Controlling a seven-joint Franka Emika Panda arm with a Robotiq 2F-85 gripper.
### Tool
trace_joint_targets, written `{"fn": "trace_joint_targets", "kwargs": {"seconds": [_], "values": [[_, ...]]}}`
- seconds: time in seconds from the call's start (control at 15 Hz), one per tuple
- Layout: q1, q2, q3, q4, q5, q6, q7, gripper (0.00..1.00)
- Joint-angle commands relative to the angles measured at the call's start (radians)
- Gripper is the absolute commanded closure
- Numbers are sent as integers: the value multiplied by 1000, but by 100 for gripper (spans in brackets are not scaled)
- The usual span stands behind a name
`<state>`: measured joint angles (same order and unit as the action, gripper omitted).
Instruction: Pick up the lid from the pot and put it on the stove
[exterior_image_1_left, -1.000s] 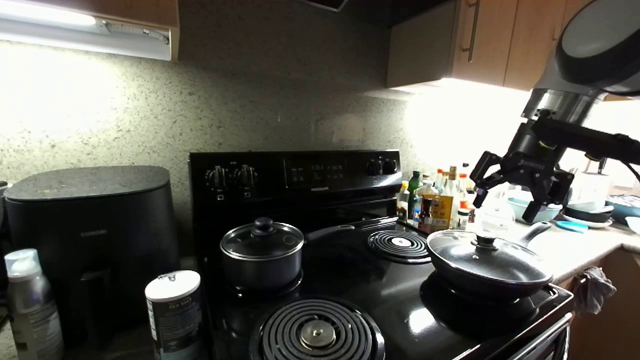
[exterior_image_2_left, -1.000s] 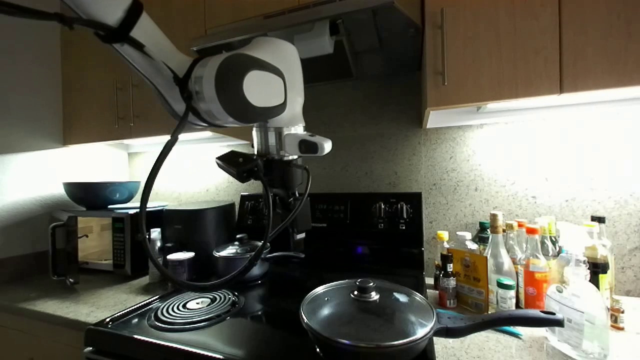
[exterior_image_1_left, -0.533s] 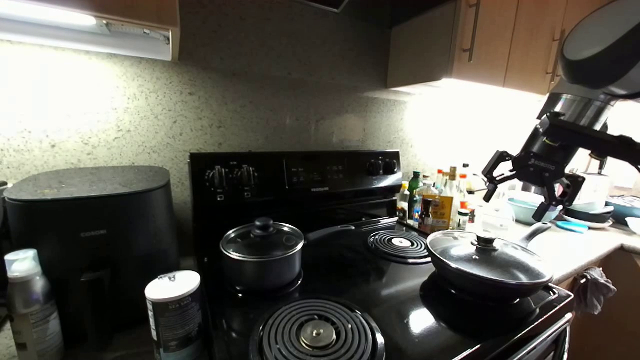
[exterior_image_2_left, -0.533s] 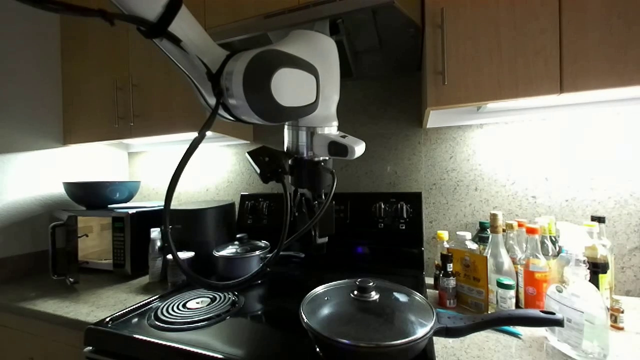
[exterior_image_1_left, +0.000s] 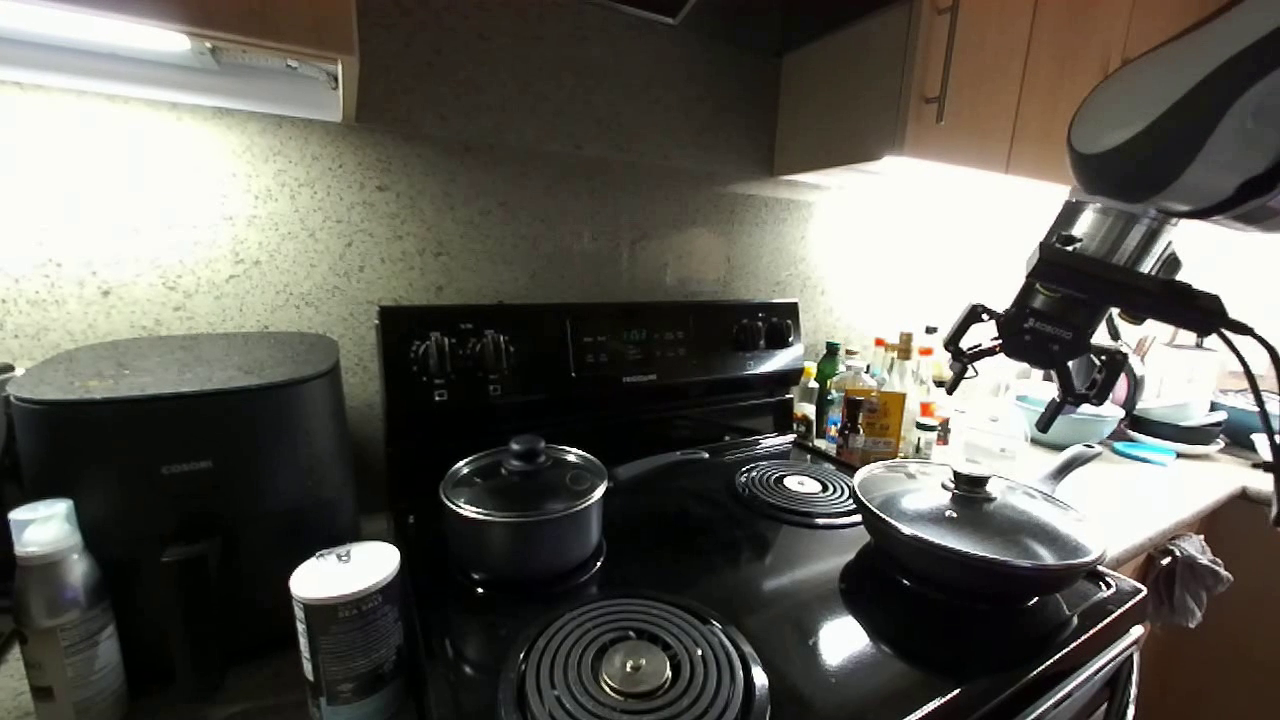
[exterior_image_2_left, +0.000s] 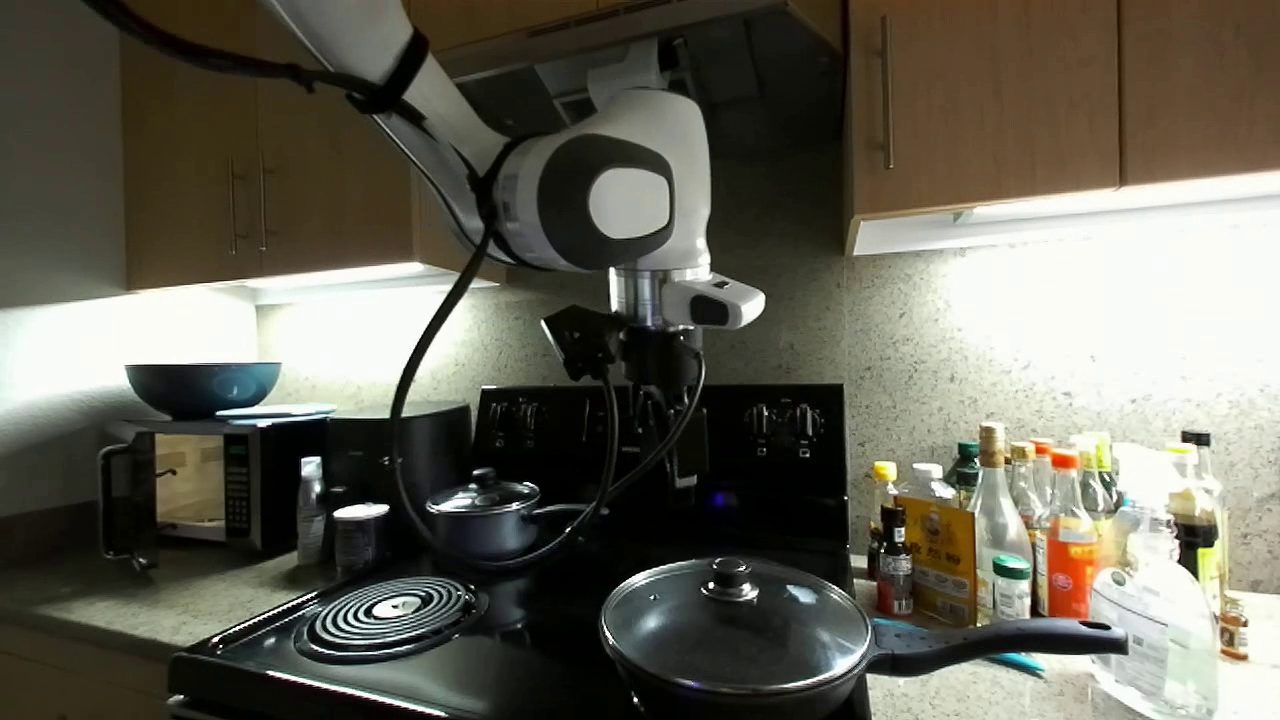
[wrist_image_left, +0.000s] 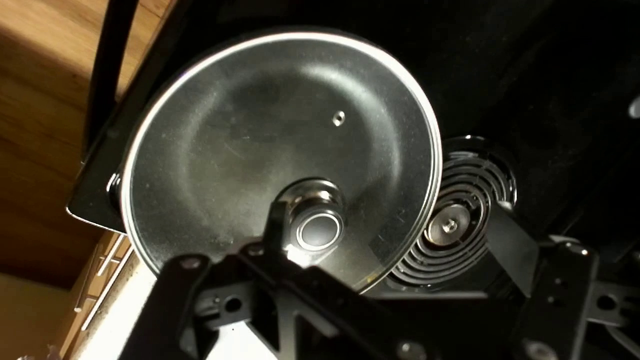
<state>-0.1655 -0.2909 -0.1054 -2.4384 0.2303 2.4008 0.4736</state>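
Note:
The lid, clear glass with a metal rim, sits on the pot; it shows in both exterior views (exterior_image_1_left: 915, 505) (exterior_image_2_left: 680, 625) and fills much of the wrist view (wrist_image_left: 250, 135). Its dark knob (wrist_image_left: 319, 231) lies between the finger lines in the wrist view, nearer the left finger. The pot, a wide dark pan (exterior_image_1_left: 950, 562) (exterior_image_2_left: 740, 702), stands at a corner of the black stove (exterior_image_1_left: 720, 580) (exterior_image_2_left: 500, 675). My gripper (exterior_image_1_left: 1003, 400) (wrist_image_left: 395, 237) is open and empty, in the air above the lid. Its fingertips are largely hidden behind cables in an exterior view (exterior_image_2_left: 680, 475).
A black saucepan with its own lid (exterior_image_1_left: 525, 530) (exterior_image_2_left: 483, 530) stands on a back burner. Bare coil burners show (exterior_image_1_left: 637, 670) (exterior_image_1_left: 800, 485). Several bottles (exterior_image_2_left: 1065, 550), a spray bottle (exterior_image_2_left: 1150, 620), an air fryer (exterior_image_1_left: 180, 480) and a salt can (exterior_image_1_left: 350, 640) stand beside the stove.
The arm has moved to the right in the exterior view with the microwave. In the exterior view with the air fryer up front, the gripper swung right, then back left. The lid and pot have not moved.

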Motion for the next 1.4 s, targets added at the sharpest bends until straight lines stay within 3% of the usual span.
{"fn": "trace_joint_targets", "kwargs": {"seconds": [0.0, 0.07, 0.13, 0.47, 0.8, 1.0, 1.07, 1.33], "values": [[-25, 151, -4, 118, 3, 32, 63, 0], [-25, 169, -8, 138, 1, 11, 78, 0], [-15, 110, -8, 82, 0, 23, 37, 0], [-19, 180, -15, 134, -37, 29, 64, 0], [-34, 251, -37, 192, -144, -58, 75, 0], [-35, 304, -59, 249, -153, -125, 72, 0], [-25, 259, -57, 197, -135, -79, 53, 0], [-16, 268, -54, 201, -154, -86, 46, 0]]}}
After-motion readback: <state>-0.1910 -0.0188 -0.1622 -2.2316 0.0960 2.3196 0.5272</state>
